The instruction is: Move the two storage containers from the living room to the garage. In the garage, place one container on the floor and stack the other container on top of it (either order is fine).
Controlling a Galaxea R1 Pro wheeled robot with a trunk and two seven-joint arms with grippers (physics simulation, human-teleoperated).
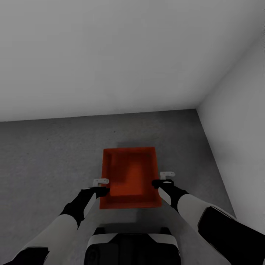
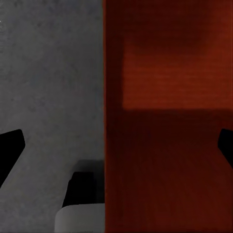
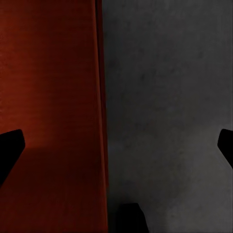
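Observation:
One orange-red storage container (image 1: 129,176) sits low over the dark grey concrete floor (image 1: 48,154) of the garage, just ahead of my base; I cannot tell whether it touches the floor. A paler patch shows on its inner bottom. My left gripper (image 1: 102,186) is at its left wall and my right gripper (image 1: 164,179) at its right wall. In the left wrist view the gripper (image 2: 116,145) is open, its fingertips (image 2: 12,143) far apart, straddling the container's rim (image 2: 105,97). The right gripper (image 3: 116,145) is open in the same way over the container's other rim (image 3: 101,97).
Plain white walls (image 1: 121,55) close the room ahead and on the right (image 1: 239,121), meeting in a corner at the far right. Bare concrete spreads to the left of the container and beyond it. My own base (image 1: 130,246) lies just behind the container.

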